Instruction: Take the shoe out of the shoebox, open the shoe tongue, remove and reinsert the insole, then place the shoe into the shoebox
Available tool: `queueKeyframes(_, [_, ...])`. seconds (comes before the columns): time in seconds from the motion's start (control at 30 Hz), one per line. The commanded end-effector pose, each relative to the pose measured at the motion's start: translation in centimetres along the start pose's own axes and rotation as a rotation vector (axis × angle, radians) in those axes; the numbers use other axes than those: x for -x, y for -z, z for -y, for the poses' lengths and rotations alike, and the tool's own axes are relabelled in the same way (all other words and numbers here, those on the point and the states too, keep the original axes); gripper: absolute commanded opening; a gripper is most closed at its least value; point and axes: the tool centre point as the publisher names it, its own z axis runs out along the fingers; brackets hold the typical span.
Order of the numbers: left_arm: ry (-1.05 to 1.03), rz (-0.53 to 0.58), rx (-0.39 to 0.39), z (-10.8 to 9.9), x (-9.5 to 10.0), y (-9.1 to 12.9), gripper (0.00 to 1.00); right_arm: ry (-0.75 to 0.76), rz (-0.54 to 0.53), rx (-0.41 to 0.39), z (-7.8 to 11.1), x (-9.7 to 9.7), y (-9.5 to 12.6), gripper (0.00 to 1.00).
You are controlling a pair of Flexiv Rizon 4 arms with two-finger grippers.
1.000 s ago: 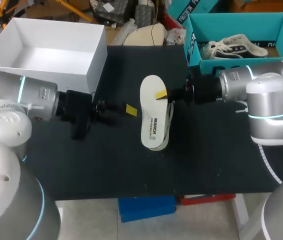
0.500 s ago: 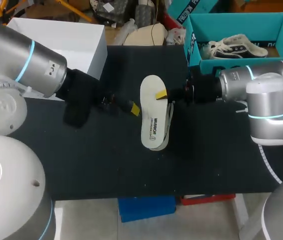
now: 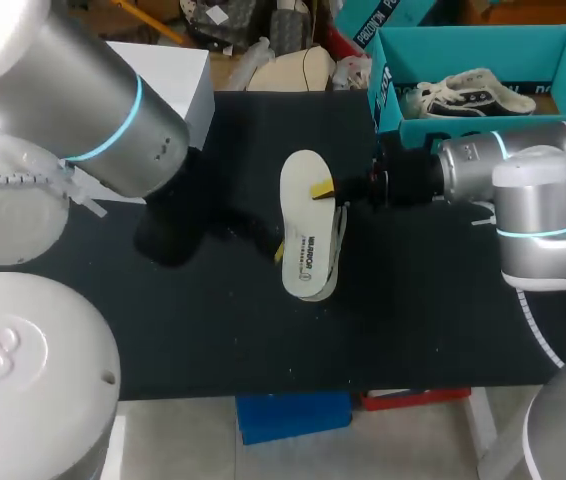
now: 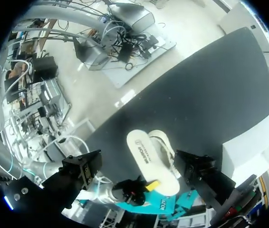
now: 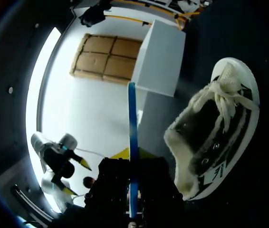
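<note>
Two grippers over black table: right gripper clenched on flat white oval insole above black-and-white laced shoe; left gripper spread open just beside insole

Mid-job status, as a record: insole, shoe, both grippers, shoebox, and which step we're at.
insole: out of the shoe, printed face up, held over it
shoe: on the table, mostly under the insole, showing on the right arm's side
right gripper: shut on the insole near one end
left gripper: open, at the insole's opposite edge; contact unclear
shoebox: white, far left corner, partly hidden by the left arm
step: insole removed, not yet reinserted
</note>
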Motion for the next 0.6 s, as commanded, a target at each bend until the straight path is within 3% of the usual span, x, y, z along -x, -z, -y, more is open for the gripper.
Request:
queueKeyframes(0.03, [-0.014,-0.482,-0.074,-0.8,0.4,0.5,1.00,0.000,-0.001,0.000,0.0,0.1,-0.1,0.00])
queueKeyframes(0.23, [-0.014,-0.482,-0.074,-0.8,0.4,0.5,1.00,0.000,-0.001,0.000,0.0,0.1,-0.1,0.00])
queueKeyframes(0.3, [0.105,-0.383,-0.059,-0.8,0.6,-0.4,1.00,0.000,-0.001,0.000,0.0,0.1,-0.1,0.00])
queueKeyframes(0.6, [0.443,-0.315,-0.021,-2.2,0.9,-4.2,1.00,0.000,-0.001,0.000,0.0,0.1,-0.1,0.00])
